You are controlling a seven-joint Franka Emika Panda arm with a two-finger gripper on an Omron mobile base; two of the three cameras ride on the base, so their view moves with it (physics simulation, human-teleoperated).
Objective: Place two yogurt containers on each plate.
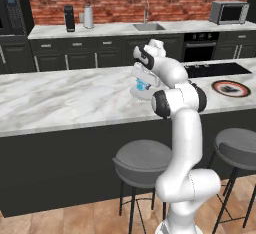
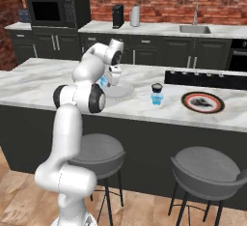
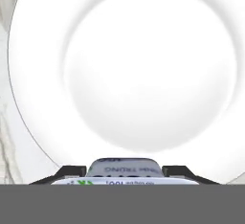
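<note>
The two-finger gripper (image 3: 124,173) clamps a small translucent light-blue yogurt cup (image 3: 123,166) above the round pale grey-white plate (image 3: 43,74); likely light, thin-walled, best pinched mid-body.

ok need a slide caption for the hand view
Gripper shut on a yogurt container, hovering above the plain white plate.
</note>
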